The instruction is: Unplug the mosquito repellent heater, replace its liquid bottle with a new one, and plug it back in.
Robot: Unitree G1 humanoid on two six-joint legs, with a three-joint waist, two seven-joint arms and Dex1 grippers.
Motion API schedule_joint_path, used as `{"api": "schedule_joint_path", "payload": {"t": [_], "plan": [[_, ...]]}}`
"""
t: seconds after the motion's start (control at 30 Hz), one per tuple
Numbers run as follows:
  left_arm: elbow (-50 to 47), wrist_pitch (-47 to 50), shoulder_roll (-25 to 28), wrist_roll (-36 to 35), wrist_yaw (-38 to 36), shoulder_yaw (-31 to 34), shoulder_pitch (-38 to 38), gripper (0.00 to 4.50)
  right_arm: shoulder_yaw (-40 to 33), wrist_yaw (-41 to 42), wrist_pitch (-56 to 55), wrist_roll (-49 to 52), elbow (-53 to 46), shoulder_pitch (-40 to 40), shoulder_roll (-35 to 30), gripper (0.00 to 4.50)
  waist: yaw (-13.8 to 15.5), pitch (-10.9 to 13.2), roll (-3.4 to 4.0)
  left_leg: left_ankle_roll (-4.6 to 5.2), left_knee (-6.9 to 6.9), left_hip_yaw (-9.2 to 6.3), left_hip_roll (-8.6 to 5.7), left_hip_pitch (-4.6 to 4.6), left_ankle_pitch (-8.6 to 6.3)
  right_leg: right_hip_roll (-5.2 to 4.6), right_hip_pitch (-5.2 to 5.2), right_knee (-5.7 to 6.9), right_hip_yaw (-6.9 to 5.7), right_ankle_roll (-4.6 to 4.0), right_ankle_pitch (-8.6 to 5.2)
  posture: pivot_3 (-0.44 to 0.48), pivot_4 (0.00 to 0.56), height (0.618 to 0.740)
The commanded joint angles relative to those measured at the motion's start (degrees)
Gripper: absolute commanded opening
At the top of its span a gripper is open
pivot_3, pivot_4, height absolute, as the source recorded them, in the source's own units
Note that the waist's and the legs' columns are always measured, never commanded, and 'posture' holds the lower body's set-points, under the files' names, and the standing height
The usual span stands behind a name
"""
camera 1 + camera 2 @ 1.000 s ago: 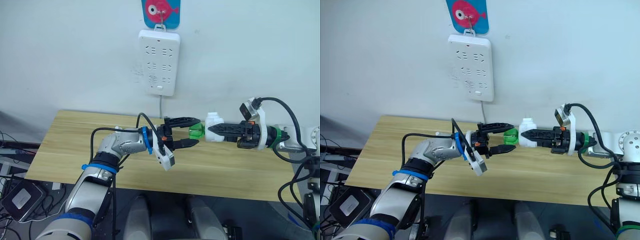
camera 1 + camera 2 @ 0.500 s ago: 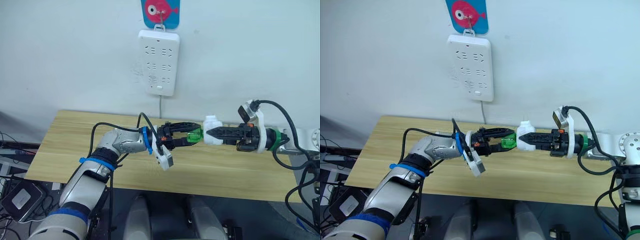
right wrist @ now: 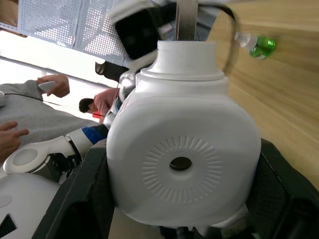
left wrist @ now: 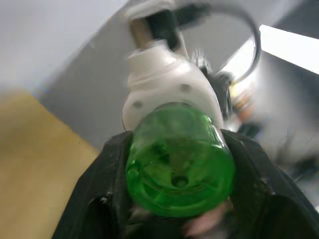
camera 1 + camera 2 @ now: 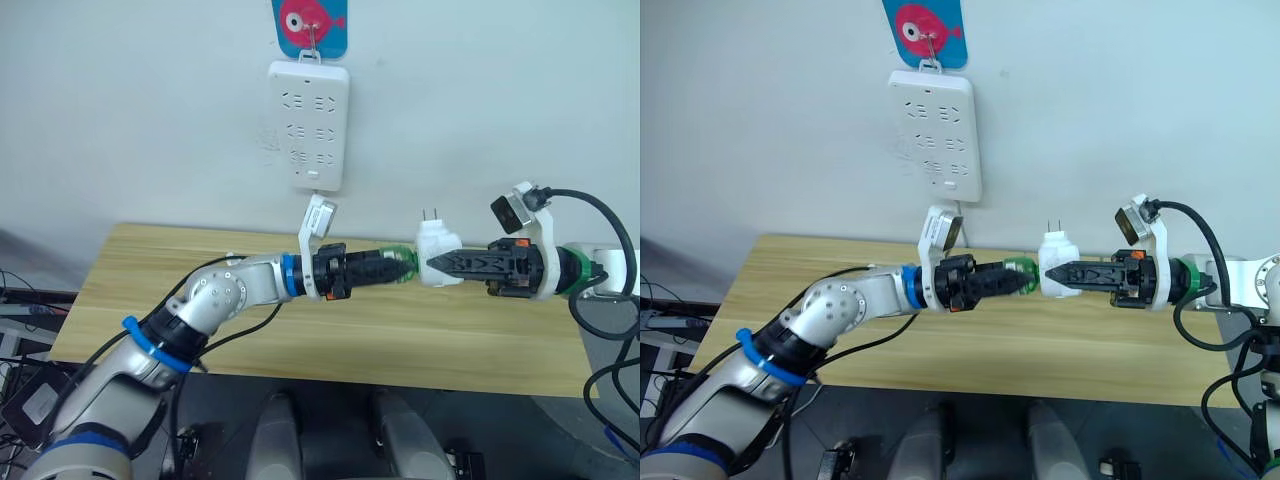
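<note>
From the head camera, the two arms meet in the air over the wooden table (image 5: 150, 290). The right gripper (image 5: 440, 266) is closed tight on the mosquito repellent heater (image 5: 436, 250), a small white box with its two metal prongs sticking up. The left gripper (image 5: 405, 268) is closed tight on the green bottle (image 5: 400, 266), which sticks out of the heater's side toward the left arm. Bottle and heater lie in one straight line, sideways, from one gripper to the other. The white power strip (image 5: 307, 125) hangs on the wall above, with nothing plugged in.

In the left wrist camera, the bottle's round green bottom faces out, with a black finger (image 4: 107, 174) hugging each side and the white heater right behind it.

In the right wrist camera, the heater's round vent hole looks at us. Another small green bottle (image 3: 259, 46) lies on the table.

I think the bottle must turn and pull straight away toward the left arm.
</note>
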Motion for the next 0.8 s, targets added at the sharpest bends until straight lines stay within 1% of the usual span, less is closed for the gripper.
{"api": "schedule_joint_path", "payload": {"t": [0.03,0.13,0.2,0.27,0.37,0.47,0.53,0.57,0.6,0.63,0.67,0.7,0.73,0.8], "plan": [[8.26,8.95,-2.99,-7.80,4.39,9.40,-1.09,2.27,1.98,1.00,1.78,-4.37,-0.54,0.38,0.50,2.99,-0.04,0.02,-0.03,0.00,0.00,0.00,0.00,0.01,0.00,0.00,-0.01,0.03,0.00,0.00,0.00,-0.049,0.297,0.740],[10.82,14.89,-5.11,-3.72,3.42,11.18,-0.29,2.27,1.74,1.45,2.14,-5.65,0.04,-0.28,1.48,2.99,0.01,0.02,-0.02,0.00,-0.07,0.00,0.03,-0.02,0.00,0.08,-0.11,0.08,0.02,-0.03,-0.01,-0.058,0.298,0.740],[11.58,16.93,-6.83,-2.55,3.71,13.38,-0.23,2.98,1.34,1.40,2.37,-5.72,0.29,-0.17,1.77,2.99,0.19,0.02,-0.02,0.00,-0.11,-0.01,0.03,-0.02,0.00,0.09,-0.12,0.13,0.01,-0.08,-0.02,-0.058,0.298,0.740],[11.98,18.50,-8.33,-1.91,4.34,16.06,-0.49,3.50,0.72,1.58,2.75,-5.80,0.45,0.33,1.68,2.99,0.31,0.02,-0.02,0.00,-0.11,0.00,0.04,-0.03,0.00,0.09,-0.11,0.10,0.00,-0.09,-0.02,-0.062,0.301,0.740],[13.02,19.93,-10.32,-0.45,6.81,20.18,-0.39,4.49,-0.16,2.01,3.43,-6.17,0.57,0.92,1.62,2.99,0.46,0.02,-0.02,-0.01,-0.12,0.07,0.03,-0.04,0.00,0.05,-0.11,0.06,0.03,-0.09,-0.03,-0.062,0.301,0.740],[11.80,21.83,-9.96,1.05,8.60,24.17,2.22,4.49,-1.08,1.88,3.85,-5.76,1.35,1.42,1.69,2.99,0.33,0.02,-0.02,-0.01,-0.11,0.10,0.03,-0.03,0.00,0.04,-0.11,0.05,0.06,-0.08,-0.03,-0.072,0.300,0.740],[8.48,21.72,-8.20,4.97,7.44,26.19,4.35,4.49,-1.86,1.28,3.63,-5.95,2.69,1.56,1.83,2.99,0.11,0.02,-0.02,-0.01,-0.11,0.13,0.04,0.00,0.00,0.04,-0.10,0.06,0.09,-0.08,-0.03,-0.075,0.299,0.740],[4.62,19.87,-6.42,9.66,4.77,26.25,5.56,4.49,-2.40,0.92,3.47,-6.13,3.80,1.45,1.96,2.99,0.01,0.02,-0.02,-0.01,-0.12,0.14,0.04,0.00,0.00,0.04,-0.11,0.07,0.10,-0.08,-0.03,-0.075,0.300,0.740],[-0.58,14.78,-4.41,17.34,0.97,24.82,6.92,4.49,-2.95,0.63,3.37,-6.34,4.97,1.24,2.07,2.99,-0.05,0.02,-0.02,-0.01,-0.13,0.15,0.05,0.00,0.00,0.04,-0.12,0.07,0.11,-0.08,-0.03,-0.073,0.300,0.740],[-5.93,7.12,-2.31,26.72,-3.50,22.42,8.35,4.49,-3.52,0.21,3.26,-6.48,6.44,0.84,2.21,2.99,-0.06,0.05,-0.03,-0.02,-0.13,0.15,0.06,0.00,0.01,0.05,-0.13,0.07,0.11,-0.08,-0.03,-0.068,0.299,0.740],[-9.73,0.17,-1.19,34.36,-7.22,20.71,9.37,4.49,-4.05,-0.26,3.28,-6.27,8.08,0.23,2.42,2.99,0.09,0.05,-0.03,-0.02,-0.14,0.16,0.06,0.00,0.01,0.05,-0.14,0.06,0.14,-0.09,-0.03,-0.068,0.299,0.740],[-12.33,-8.74,-0.52,42.91,-10.22,18.76,10.14,4.49,-4.57,-0.73,3.42,-6.04,9.89,-0.58,2.65,2.99,0.28,0.05,-0.02,-0.04,-0.14,0.19,0.05,0.01,0.01,0.05,-0.13,0.05,0.15,-0.09,-0.02,-0.062,0.296,0.740],[-13.49,-16.24,-0.38,49.70,-12.77,17.30,10.70,4.49,-4.98,-1.09,3.63,-6.01,11.25,-1.26,2.89,2.99,0.41,0.06,-0.01,-0.05,-0.15,0.24,0.04,0.02,0.02,0.03,-0.11,0.01,0.17,-0.10,-0.02,-0.055,0.296,0.740],[-13.24,-35.49,-0.64,64.95,-17.63,13.96,11.61,4.49,-5.47,-1.59,4.18,-6.46,13.20,-2.54,3.37,2.99,0.73,0.05,-0.01,-0.06,-0.15,0.34,0.02,0.02,0.02,-0.02,-0.09,-0.15,0.25,-0.11,-0.01,-0.055,0.296,0.740]]}}
